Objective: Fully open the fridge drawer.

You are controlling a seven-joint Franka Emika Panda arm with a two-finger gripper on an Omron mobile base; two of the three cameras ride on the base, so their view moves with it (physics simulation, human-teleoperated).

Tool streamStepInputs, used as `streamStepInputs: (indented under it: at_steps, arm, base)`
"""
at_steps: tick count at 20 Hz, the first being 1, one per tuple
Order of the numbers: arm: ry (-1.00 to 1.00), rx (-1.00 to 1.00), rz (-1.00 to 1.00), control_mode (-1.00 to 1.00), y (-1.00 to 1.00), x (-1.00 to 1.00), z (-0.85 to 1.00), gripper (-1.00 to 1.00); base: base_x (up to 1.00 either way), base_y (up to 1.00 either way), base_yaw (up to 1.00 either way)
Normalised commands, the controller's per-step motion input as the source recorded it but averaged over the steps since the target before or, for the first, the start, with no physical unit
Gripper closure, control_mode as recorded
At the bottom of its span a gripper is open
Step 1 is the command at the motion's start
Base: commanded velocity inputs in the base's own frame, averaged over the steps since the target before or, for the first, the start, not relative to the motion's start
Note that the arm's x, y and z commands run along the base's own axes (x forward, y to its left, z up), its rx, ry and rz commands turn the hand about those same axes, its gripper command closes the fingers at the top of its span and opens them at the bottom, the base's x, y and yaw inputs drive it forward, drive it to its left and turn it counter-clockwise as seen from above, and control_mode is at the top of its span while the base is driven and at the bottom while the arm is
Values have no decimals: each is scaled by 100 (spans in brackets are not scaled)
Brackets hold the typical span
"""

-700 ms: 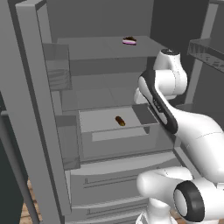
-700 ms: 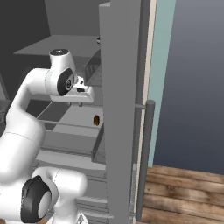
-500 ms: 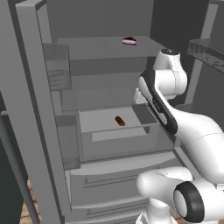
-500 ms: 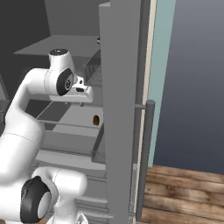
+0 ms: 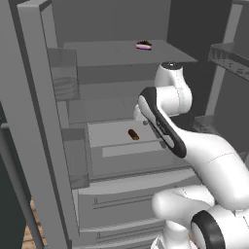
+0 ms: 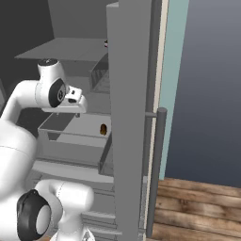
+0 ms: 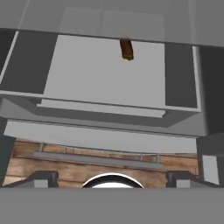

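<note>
So the fridge drawer [image 5: 127, 154] sits pulled out below the shelves [image 5: 121, 52], with a small roll-shaped item [image 5: 133, 134] lying on its floor toward the back, and the wider drawer fronts [image 5: 121, 194] stacked underneath it. A little item [image 5: 143, 45] sits up on the top shelf near its back right, the open fridge door [image 6: 129, 141] stands to the right of the drawer with its bar handle [image 6: 155, 174] on the outer side, and the other door's bins [image 5: 65, 87] are off to the left. The gripper [image 7: 112, 177] hangs above the drawer's front edge, looking down into it, with the handle strip [image 7: 101, 107] just inside the front wall and wood floor [image 7: 105, 168] below.
</note>
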Motion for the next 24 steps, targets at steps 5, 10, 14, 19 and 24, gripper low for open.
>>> streamStepInputs:
  at_steps: [5,10,14,19,24]
  arm:
    - [-1,0,0,-100,53,14,-37,-100]
    - [-1,0,-2,-100,33,34,-32,-100]
    - [0,0,-2,-100,12,42,-32,-100]
    - [0,0,-3,-100,4,28,-43,-100]
    - [0,0,-4,-100,0,32,-40,-100]
  base:
    - [0,0,0]
    - [0,0,0]
    - [0,0,0]
    - [0,0,0]
    - [0,0,0]
